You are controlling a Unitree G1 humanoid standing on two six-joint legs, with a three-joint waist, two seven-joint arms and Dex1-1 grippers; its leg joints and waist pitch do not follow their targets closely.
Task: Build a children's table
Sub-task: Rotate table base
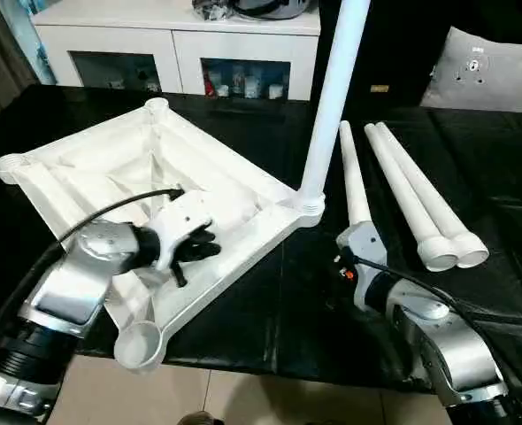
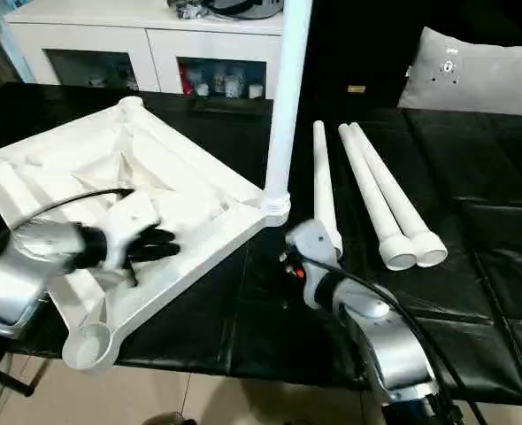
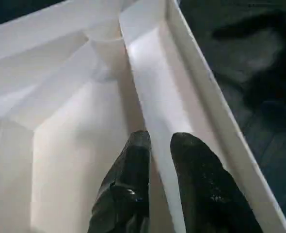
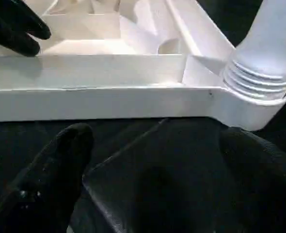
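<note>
Table top (image 1: 84, 168) | rib between left jaws | right gripper (image 4: 148, 179) apart

Tabletop (image 1: 84, 168) lies underside up at left, one leg (image 1: 332, 106) upright in its right corner socket. Three loose legs (image 1: 411, 199) lie to its right. Left claw (image 1: 195, 243) inside the tabletop; cushion (image 1: 487, 66) behind right.

No legible text, labels or numbers anywhere.
</note>
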